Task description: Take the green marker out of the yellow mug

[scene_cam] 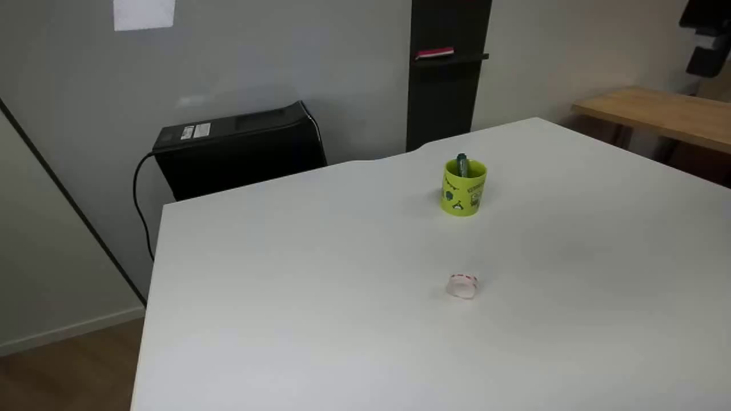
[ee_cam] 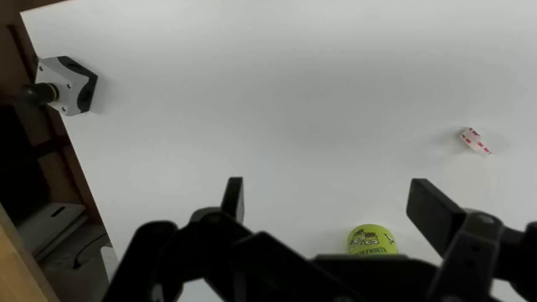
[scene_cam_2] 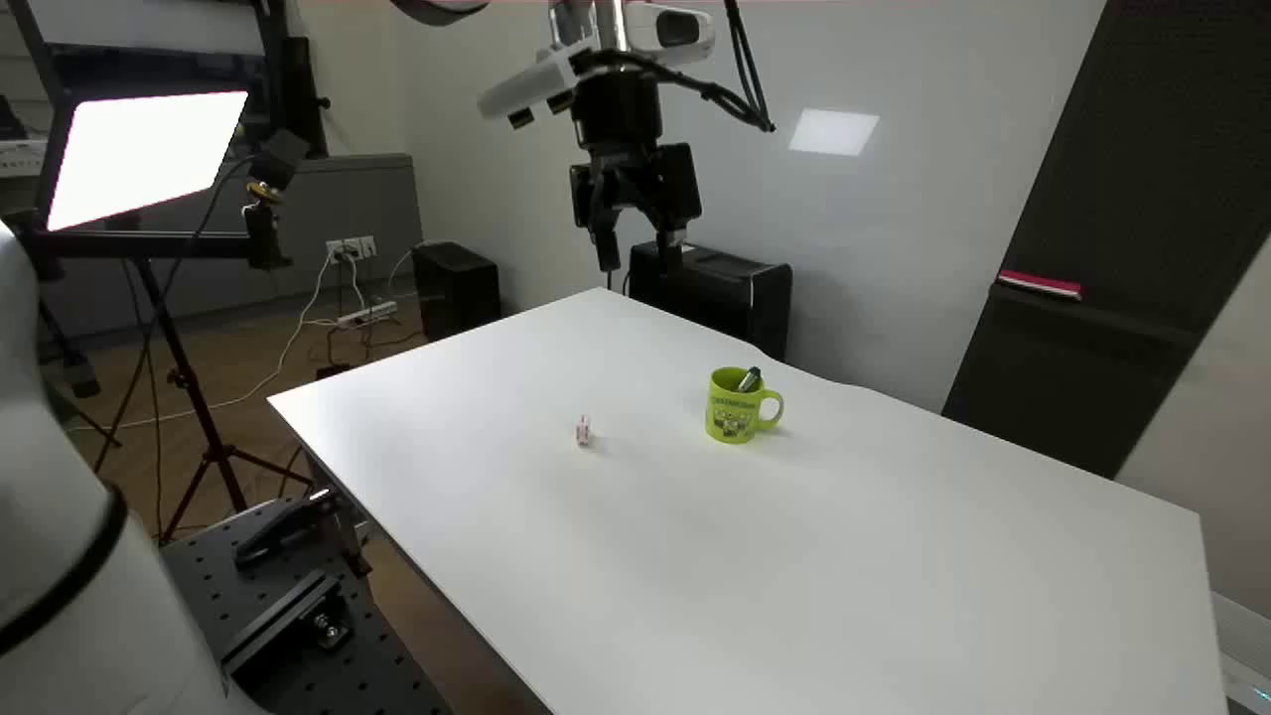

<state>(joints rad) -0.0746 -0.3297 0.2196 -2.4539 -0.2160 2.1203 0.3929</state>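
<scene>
Marker [scene_cam: 462, 165] stands tilted in mug [scene_cam: 460, 197], top end above rim. Gripper [ee_cam: 327, 199] spread wide, holding nothing. Marker likely light, stiff, perhaps slick; best pinched at exposed end, clear of rim, drawn along its tilt.

Cartoon-printed lime mug [scene_cam_2: 733, 413], dark-green marker [scene_cam: 462, 165]

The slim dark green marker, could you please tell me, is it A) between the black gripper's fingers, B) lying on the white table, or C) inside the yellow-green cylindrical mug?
C: in both exterior views the dark green marker sticks out of the mouth of the yellow-green mug, and the black gripper stands open, apart from it.
</scene>
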